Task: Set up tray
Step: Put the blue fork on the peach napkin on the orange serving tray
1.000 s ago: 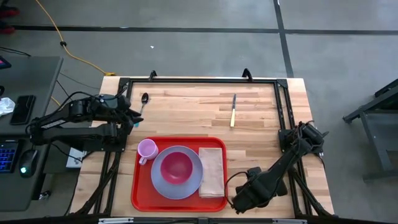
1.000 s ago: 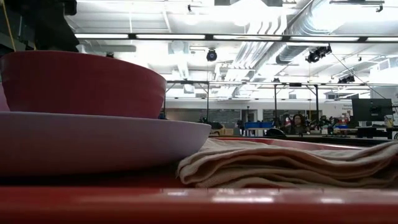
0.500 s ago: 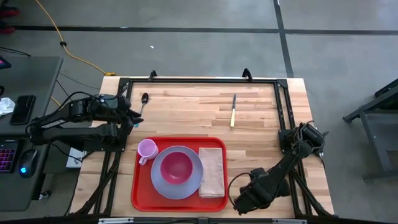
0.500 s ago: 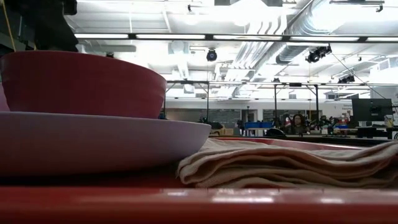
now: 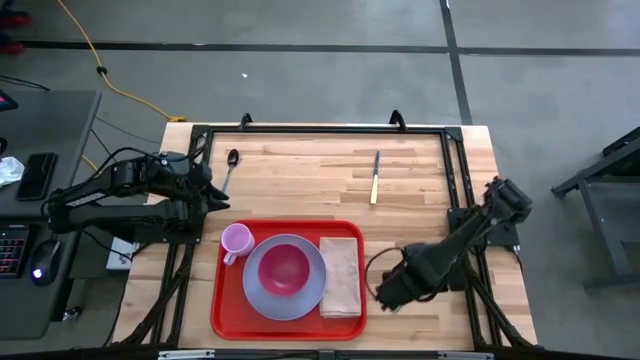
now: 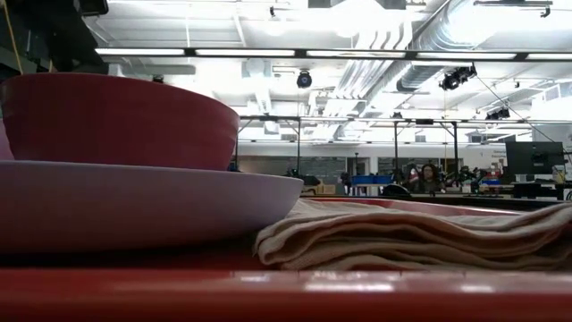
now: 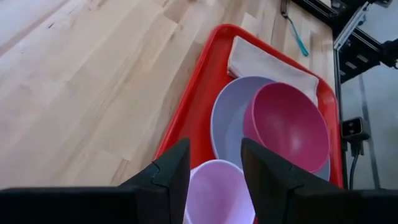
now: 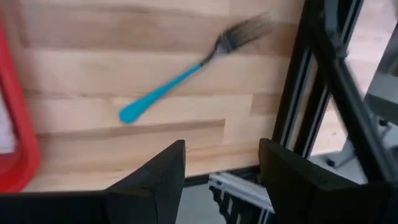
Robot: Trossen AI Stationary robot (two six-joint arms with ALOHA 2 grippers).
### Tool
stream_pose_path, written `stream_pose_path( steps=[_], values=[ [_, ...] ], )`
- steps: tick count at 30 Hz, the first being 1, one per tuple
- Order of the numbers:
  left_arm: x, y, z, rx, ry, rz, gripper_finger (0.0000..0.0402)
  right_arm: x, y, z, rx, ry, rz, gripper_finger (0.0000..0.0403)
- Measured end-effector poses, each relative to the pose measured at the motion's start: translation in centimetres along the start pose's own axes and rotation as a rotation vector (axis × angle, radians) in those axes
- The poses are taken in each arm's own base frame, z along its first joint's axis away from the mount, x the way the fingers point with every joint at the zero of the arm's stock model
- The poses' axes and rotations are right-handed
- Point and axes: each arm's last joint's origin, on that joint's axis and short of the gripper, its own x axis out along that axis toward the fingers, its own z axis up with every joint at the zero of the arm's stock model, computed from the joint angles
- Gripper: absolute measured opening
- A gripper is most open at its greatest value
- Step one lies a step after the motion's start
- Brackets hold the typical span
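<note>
The red tray (image 5: pixel 288 325) lies at the table's near edge, left of centre, long axis running left to right. It holds a pink cup (image 5: pixel 236 240), a lavender plate (image 5: pixel 257 296) with a magenta bowl (image 5: pixel 284 268), and a folded beige napkin (image 5: pixel 341 276). The left gripper (image 5: pixel 216 196) hovers just beyond the tray's far-left corner, fingers apart. The right gripper (image 5: pixel 384 293), fingers apart, sits just right of the tray above a blue-handled fork (image 8: pixel 186 76).
</note>
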Motion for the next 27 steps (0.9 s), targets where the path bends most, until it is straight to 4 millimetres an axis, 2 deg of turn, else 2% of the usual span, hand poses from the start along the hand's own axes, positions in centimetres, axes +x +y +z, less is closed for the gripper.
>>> stream_pose_path(
  steps=[6,11,15,20,27],
  values=[
    [0.0,0.0,0.0,0.009,-0.003,0.008,0.0175,-0.9,-3.5,2.3,-0.008,0.015,0.047,0.0183],
    [0.0,0.0,0.0,0.006,-0.004,0.011,0.0175,0.2,-6.8,4.6,0.003,0.039,0.037,0.0183],
    [0.0,0.0,0.0,-0.001,-0.005,0.012,0.0175,1.7,-8.2,6.0,0.0,0.067,0.085,0.0183],
    [0.0,0.0,0.0,-0.013,-0.005,0.013,0.0175,4.0,-7.5,6.9,0.014,0.122,0.157,0.0183],
    [0.0,0.0,0.0,-0.028,-0.006,0.015,0.0175,6.5,-4.1,6.0,0.022,0.153,0.183,0.0183]
  ],
)
